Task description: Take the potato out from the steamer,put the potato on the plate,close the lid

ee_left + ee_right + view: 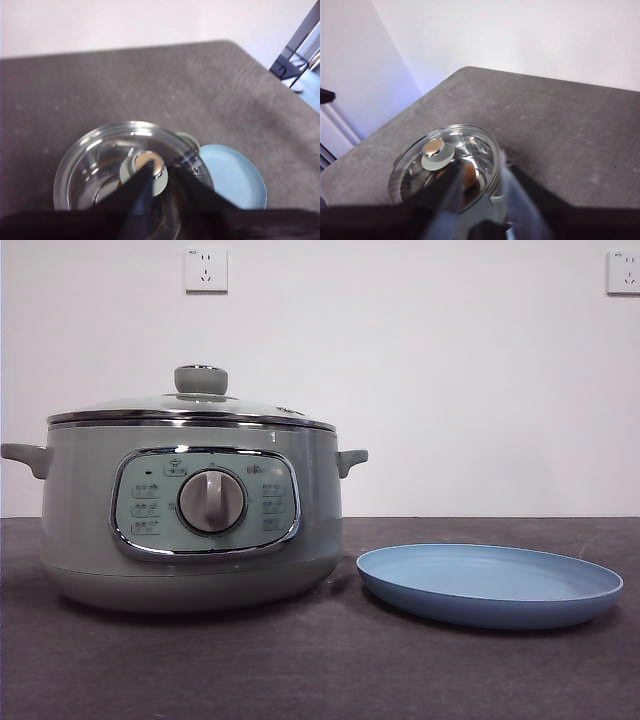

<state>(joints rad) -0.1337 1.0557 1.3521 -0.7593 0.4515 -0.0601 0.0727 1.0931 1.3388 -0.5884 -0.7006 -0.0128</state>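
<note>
- While the lid (190, 410) sits shut on the steamer (190, 530), the potato (465, 175) rests inside the pot, and you can see its brown shape through the glass from the right wrist view.
- The lid has a round green knob (201, 379) on top (with a shiny middle).
- The steamer stands on the dark tabletop (320, 670), and its grey dial (211, 502) faces the front.
- The blue plate (490, 585) lies flat just beside the steamer, with nothing on it.
- The left gripper (162, 175) hangs high above the lid knob, with its jaws a little apart and holding nothing.
- The right gripper (480, 185) hangs high above the steamer too, with its jaws apart and holding nothing.
- Two white wall sockets (206, 270) sit on the wall behind.
</note>
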